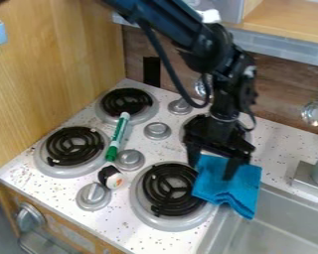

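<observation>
Camera view shows a blue cloth (245, 187) draped between a stove burner (143, 202) and the sink (281, 225), one corner over the basin's edge. The black gripper (212, 167) hangs above the cloth, its two fingers spread apart with blue fabric visible between them. Across the stovetop, a green-and-white marker (119, 133) lies near metal knobs (129, 159) and a small black-and-white object (111, 177).

The fixed camera looks down at a slant from fairly close above the speckled white bench (281, 144), facing the brown wood-grained back wall (276, 85) askew
</observation>
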